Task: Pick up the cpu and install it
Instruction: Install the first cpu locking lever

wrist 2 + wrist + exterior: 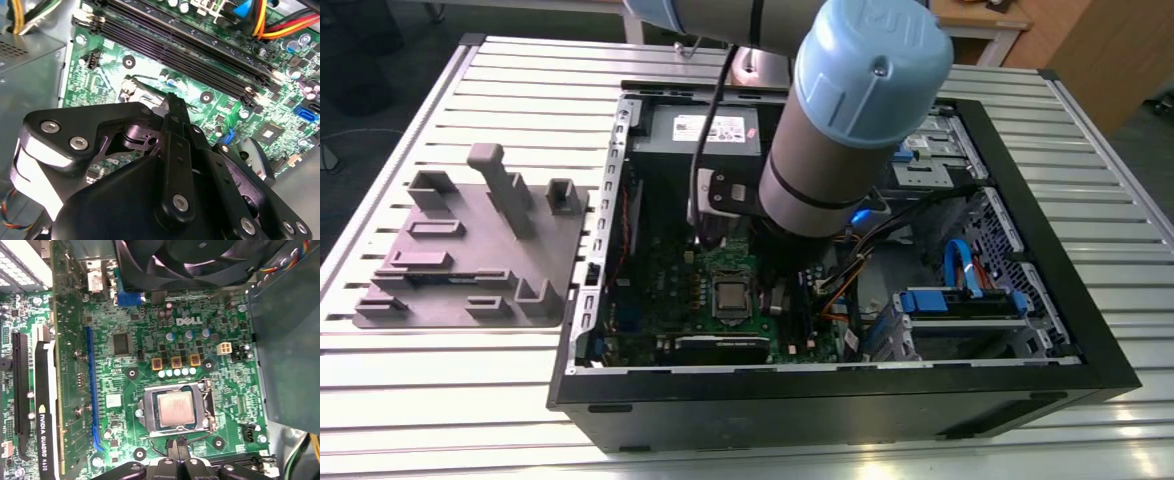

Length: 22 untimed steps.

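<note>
Exterior view first: the arm (854, 110) reaches down from the top of the frame into the open computer case (1067, 350), which lies on its side on the slatted worktop (440, 400). Its wrist hangs over the green motherboard (720, 270) at the middle of the frame. To the left of the case, close beside it, a grey plastic plate (454, 260) with upright blocks rests on the worktop.

From the first wrist view, the cpu (174, 407) sits in the lower middle of the frame, lying flat inside the metal frame of its socket (210, 412) on the board. Its silvery top is bare, with nothing above it. The dark tips of the pincer (175, 467) poke in at the bottom edge, just beside the socket and not touching the chip.

The second wrist view looks past the pincer's black linkage toward the memory slots (200, 50) running across the upper part of the frame. The fingertips (175, 107) meet in a narrow point there, so I judge the pincer closed on nothing.

As I read it, the chip is already seated in the socket. Whether the retaining frame is latched down I cannot tell.
</note>
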### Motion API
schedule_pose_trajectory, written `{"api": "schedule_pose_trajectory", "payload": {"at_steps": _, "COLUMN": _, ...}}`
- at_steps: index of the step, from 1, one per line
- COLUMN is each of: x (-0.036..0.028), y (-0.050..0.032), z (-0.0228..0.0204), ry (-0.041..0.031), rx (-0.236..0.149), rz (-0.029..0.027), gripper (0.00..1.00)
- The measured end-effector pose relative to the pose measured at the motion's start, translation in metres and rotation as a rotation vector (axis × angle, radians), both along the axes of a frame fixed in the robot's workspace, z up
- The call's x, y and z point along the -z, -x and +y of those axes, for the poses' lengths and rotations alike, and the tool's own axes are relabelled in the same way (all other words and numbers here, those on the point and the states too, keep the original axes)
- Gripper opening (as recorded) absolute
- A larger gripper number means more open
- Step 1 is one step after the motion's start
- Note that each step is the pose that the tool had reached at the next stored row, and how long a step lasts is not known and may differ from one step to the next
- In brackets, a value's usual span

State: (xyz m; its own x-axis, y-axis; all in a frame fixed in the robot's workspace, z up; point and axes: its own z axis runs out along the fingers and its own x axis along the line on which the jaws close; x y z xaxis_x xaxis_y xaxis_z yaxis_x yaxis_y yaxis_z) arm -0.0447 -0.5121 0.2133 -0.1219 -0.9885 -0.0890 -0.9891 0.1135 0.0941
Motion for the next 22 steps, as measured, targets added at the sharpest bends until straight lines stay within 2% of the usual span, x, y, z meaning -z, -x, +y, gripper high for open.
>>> {"api": "schedule_pose_trajectory", "payload": {"at_steps": 4, "x": 0.0042, "y": 0.0001, "z": -0.0032, "ry": 0.0022, "rx": -0.001, "rz": -0.0005, "gripper": 0.10}}
{"api": "schedule_pose_trajectory", "payload": {"at_steps": 10, "x": 0.0142, "y": 0.0003, "z": -0.0059, "ry": 0.0027, "rx": -0.011, "rz": -0.0005, "gripper": 0.10}}
{"api": "schedule_pose_trajectory", "payload": {"at_steps": 15, "x": 0.0184, "y": 0.0014, "z": -0.0102, "ry": 0.0025, "rx": -0.016, "rz": -0.0021, "gripper": 0.10}}
{"api": "schedule_pose_trajectory", "payload": {"at_steps": 22, "x": 0.0222, "y": 0.0017, "z": -0.0101, "ry": 0.0006, "rx": -0.032, "rz": -0.0026, "gripper": 0.10}}
